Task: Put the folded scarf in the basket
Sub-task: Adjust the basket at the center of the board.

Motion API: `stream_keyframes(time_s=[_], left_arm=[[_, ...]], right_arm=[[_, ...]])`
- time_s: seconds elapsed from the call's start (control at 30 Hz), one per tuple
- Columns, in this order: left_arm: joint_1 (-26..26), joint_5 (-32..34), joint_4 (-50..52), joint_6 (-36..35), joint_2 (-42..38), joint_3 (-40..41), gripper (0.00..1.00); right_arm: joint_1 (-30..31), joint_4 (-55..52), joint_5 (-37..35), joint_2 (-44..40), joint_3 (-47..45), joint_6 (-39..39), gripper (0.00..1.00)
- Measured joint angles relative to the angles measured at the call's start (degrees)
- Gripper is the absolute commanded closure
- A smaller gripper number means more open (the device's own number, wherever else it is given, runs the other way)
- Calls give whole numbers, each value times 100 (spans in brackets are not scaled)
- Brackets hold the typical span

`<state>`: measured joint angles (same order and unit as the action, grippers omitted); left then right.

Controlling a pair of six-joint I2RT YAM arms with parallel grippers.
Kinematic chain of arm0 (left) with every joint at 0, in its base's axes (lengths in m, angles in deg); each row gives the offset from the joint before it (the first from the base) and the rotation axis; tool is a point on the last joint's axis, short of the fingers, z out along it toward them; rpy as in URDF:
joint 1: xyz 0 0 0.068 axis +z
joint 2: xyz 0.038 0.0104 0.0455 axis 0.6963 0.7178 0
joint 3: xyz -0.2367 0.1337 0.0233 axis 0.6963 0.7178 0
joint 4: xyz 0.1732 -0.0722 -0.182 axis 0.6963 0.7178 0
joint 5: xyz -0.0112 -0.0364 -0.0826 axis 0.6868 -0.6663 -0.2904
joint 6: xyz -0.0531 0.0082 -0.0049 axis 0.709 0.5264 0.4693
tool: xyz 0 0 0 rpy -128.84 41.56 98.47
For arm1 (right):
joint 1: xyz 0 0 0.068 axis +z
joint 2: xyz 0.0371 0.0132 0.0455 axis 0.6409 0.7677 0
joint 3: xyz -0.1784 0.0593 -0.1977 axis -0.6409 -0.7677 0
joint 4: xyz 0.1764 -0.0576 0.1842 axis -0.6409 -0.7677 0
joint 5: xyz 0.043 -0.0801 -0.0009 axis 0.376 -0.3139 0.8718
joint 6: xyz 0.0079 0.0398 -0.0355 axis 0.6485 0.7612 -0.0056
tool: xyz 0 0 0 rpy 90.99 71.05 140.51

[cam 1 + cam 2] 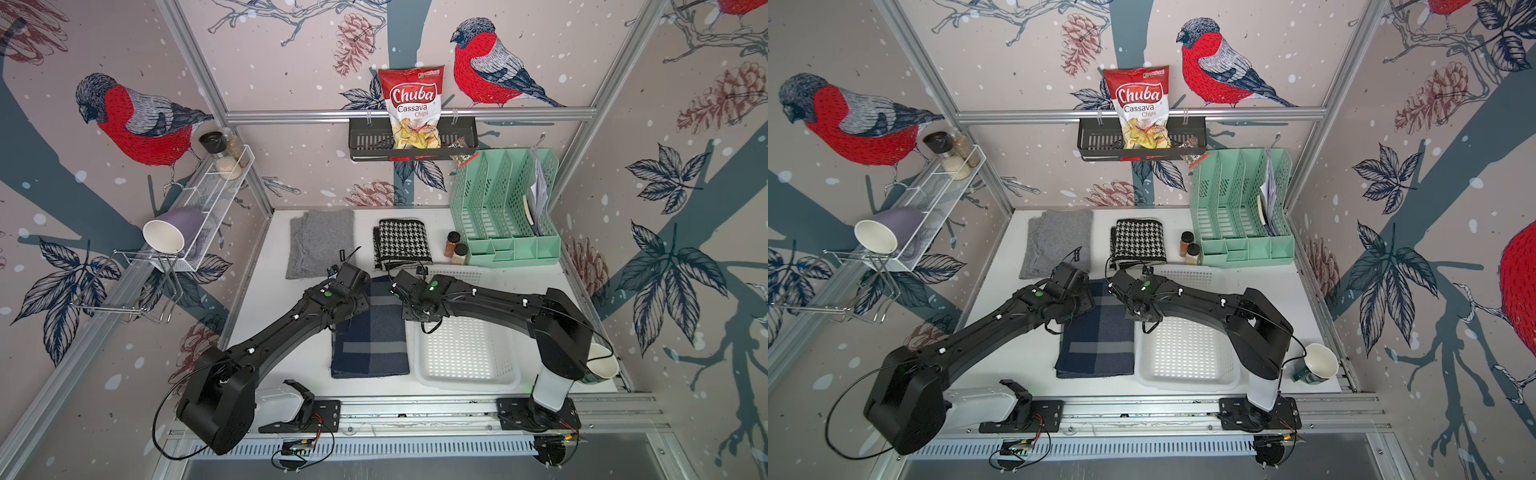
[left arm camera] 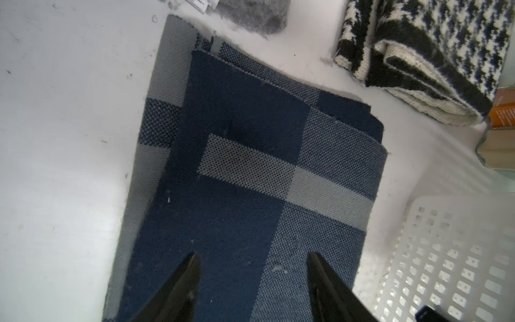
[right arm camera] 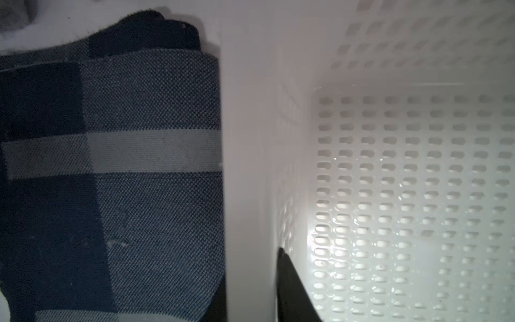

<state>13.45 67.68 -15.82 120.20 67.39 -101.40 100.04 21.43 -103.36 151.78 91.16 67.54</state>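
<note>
Low in the right wrist view, two black fingers [image 3: 292,290], cut off by the frame, stand on either side of the wall of the basket [image 3: 390,167], so the right gripper [image 3: 250,267] pinches the rim nearest the scarf [image 3: 125,181]. In both top views the wrists hide both grippers, and both arms reach inward to mid-frame. The left gripper [image 2: 253,254] hangs spread above the scarf, which lies flat on the table [image 1: 291,357], just left of the basket.
</note>
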Motion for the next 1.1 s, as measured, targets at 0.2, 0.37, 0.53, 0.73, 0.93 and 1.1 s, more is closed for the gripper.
stream_keyframes(time_s=[0.2,0.37,0.53,0.73,0.93,1.1], left_arm=[[-2,44,46,2,-42,-2,35],[-2,50,98,24,-66,-44,35],[-2,63,103,39,-125,-79,35],[-2,61,105,90,-140,-85,36],[-31,57,138,203,-264,-85,36],[-35,57,166,286,-376,-90,36]], right_arm=[[-68,-153,-22,7,120,90,99],[-109,-332,-70,7,299,267,100],[-210,-599,-103,-149,483,667,100],[-503,-1021,-101,-286,1062,1366,100],[-1132,-1290,26,-358,1388,2177,100],[-1729,-1609,92,-599,1561,2780,100]])
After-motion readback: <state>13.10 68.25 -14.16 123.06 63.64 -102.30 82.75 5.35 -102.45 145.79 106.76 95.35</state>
